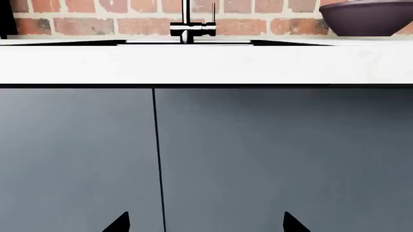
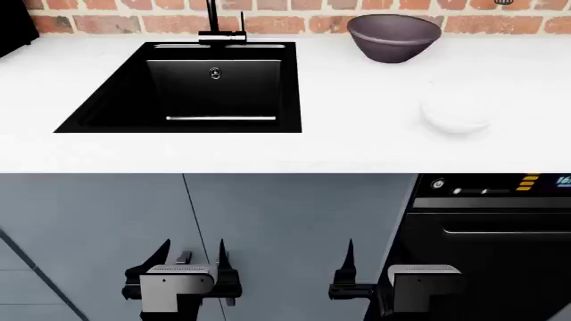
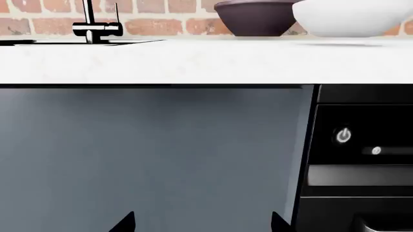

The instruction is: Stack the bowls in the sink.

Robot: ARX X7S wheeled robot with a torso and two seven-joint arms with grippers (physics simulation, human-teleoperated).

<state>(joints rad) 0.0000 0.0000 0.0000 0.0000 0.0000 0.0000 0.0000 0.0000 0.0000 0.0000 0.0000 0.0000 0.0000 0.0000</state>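
The black sink [image 2: 116,93] is set into the white counter at the back left, with its drain fitting on the far wall. A dark purple-brown bowl [image 2: 394,37] stands upright by the brick wall, right of the sink. A shallow white bowl [image 2: 455,114] rests nearer the counter's front right. Both bowls show in the right wrist view, the dark bowl [image 3: 255,17] behind the white bowl [image 3: 351,17]. My left gripper [image 2: 192,257] and right gripper [image 2: 375,261] hang below the counter edge, facing the cabinet fronts. Each is open and empty, as the left gripper [image 1: 206,223] and right gripper [image 3: 203,223] show.
A black faucet [image 2: 218,27] rises behind the sink. Grey cabinet doors [image 2: 267,227] stand in front of both grippers, and a black oven [image 2: 491,234] with a control panel is at the right. The counter's front edge [image 1: 206,72] overhangs above the grippers.
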